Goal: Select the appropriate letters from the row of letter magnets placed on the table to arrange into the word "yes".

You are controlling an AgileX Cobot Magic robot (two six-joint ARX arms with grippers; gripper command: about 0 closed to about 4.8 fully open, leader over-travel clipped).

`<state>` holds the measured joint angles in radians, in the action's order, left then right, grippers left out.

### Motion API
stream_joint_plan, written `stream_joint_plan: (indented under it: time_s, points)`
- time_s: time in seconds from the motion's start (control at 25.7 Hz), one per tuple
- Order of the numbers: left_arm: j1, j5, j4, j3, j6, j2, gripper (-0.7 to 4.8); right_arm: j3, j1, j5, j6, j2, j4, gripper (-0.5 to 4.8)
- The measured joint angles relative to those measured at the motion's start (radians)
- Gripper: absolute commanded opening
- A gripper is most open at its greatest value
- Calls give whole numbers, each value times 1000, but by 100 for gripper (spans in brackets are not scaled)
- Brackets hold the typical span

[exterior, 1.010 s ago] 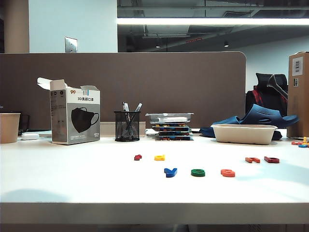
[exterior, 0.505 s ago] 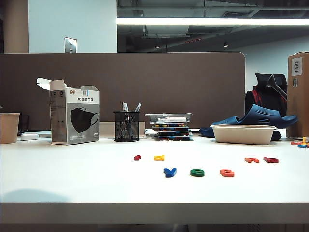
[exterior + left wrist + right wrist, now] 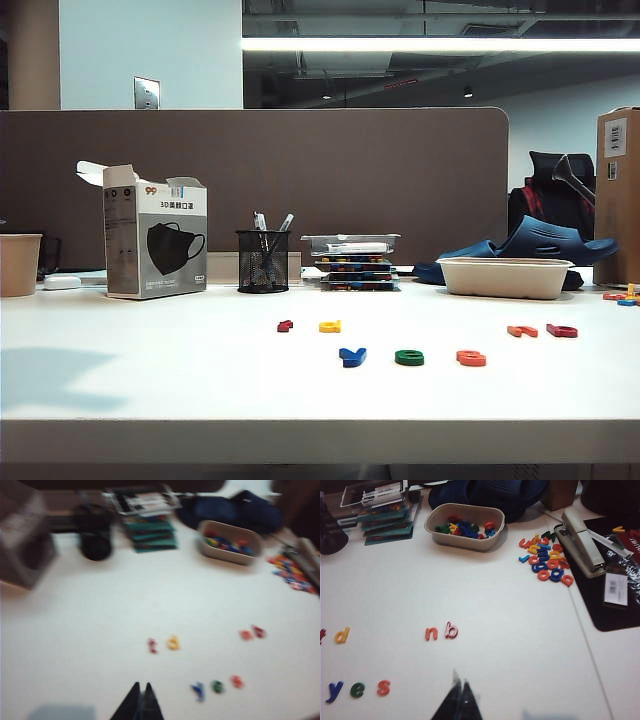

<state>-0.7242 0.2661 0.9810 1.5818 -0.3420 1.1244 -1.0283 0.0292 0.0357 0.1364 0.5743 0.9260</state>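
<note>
Our left gripper (image 3: pixel 140 696) hovers over the white table (image 3: pixel 180 370), fingers pinched together on nothing. Past its tip to one side lie the blue y (image 3: pixel 198 691), green e (image 3: pixel 217 685) and orange-red s (image 3: pixel 237 681), side by side, spelling "yes". Our right gripper (image 3: pixel 459 690) is clenched empty too, with those letters off to its side and n (image 3: pixel 431 633) and b (image 3: pixel 451 630) beyond it.

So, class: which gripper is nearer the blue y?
Left, probably. The left gripper hangs near the blue y, the word's end nearest it; from the right gripper the y lies beyond the green e and orange-red s.
</note>
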Motion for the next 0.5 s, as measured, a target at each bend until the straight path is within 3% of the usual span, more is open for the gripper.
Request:
stream_joint_plan:
  time_s: [0.12, 0.39, 0.5]
  points:
    - [98, 6, -1, 0, 93, -9, -6, 7, 0, -17, 0, -20, -31, -6]
    - [441, -14, -31, 6, 239, -52, -6, 140, 0, -5, 47, -110, -129, -6]
    - [669, -137, -20, 6, 269, -85, -6, 189, 0, 11, 74, -161, -152, -6]
